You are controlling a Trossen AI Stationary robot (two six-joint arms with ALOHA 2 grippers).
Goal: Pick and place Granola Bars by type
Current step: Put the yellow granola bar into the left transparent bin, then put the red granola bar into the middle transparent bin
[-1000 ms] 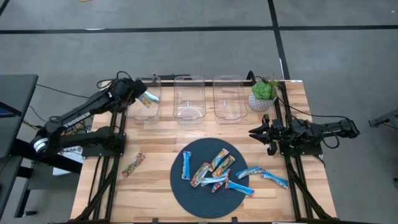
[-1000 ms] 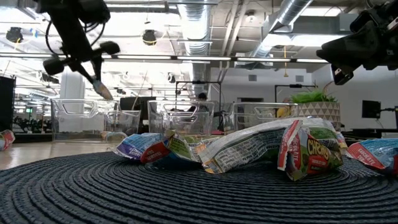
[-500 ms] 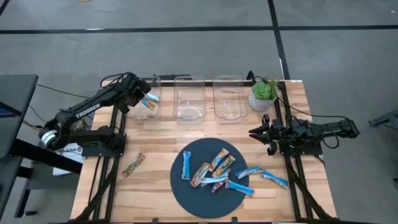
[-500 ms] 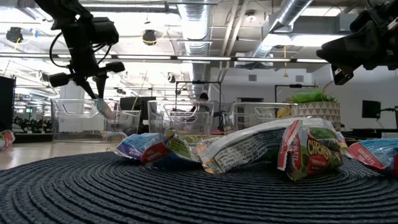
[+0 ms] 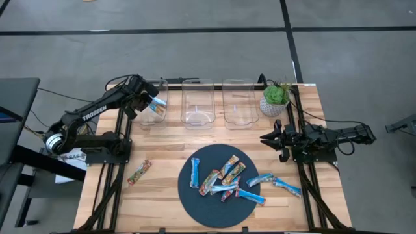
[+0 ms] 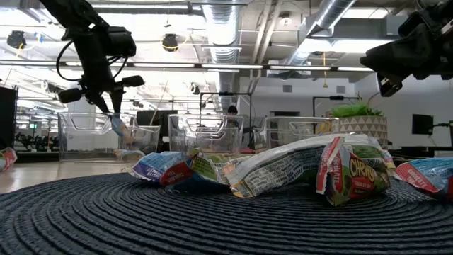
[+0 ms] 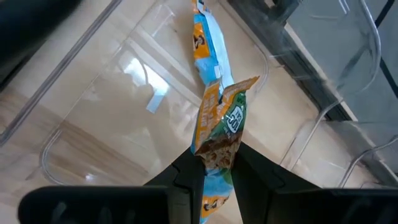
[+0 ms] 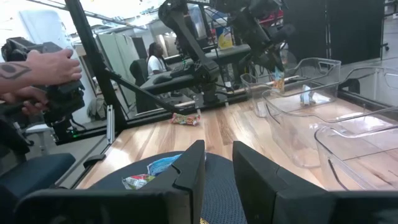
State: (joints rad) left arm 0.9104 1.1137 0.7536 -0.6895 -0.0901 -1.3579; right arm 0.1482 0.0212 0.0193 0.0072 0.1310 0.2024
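My left gripper point(image 5: 151, 104) is shut on a granola bar point(image 7: 219, 127) with an orange, green and pale blue wrapper, just above the leftmost clear bin point(image 5: 156, 82). A blue and orange bar point(image 7: 208, 43) shows beyond it, low in that bin. Several blue and multicoloured bars point(image 5: 221, 179) lie flat on the round dark mat point(image 5: 195, 203). Two blue bars point(image 5: 273, 182) lie just right of the mat, and one multicoloured bar point(image 5: 138, 173) lies on the wood to its left. At the table's right edge my right gripper point(image 5: 265, 139) holds level, a narrow bare gap between its fingers. My left gripper pinches the bar between its two fingers point(image 7: 186, 177), across its width near the middle point(image 7: 214, 155). The fingers slant down from the table's left. The bar is clear of the bin's floor, its orange-green end point(image 7: 231, 102) sticking out past the fingertips.
Two more clear bins point(image 5: 197, 81) point(image 5: 238, 81) stand in the far row beside the first. A small potted plant point(image 5: 275, 97) sits at the far right corner. A person's hands point(image 8: 37, 68) show beyond the table's near side.
My left gripper has sunk toward the leftmost bin and reached a little farther over it, turning as it went. The bar has stayed in its fingers and now hangs lower, at the bin's rim. The gap between the fingers is unchanged.
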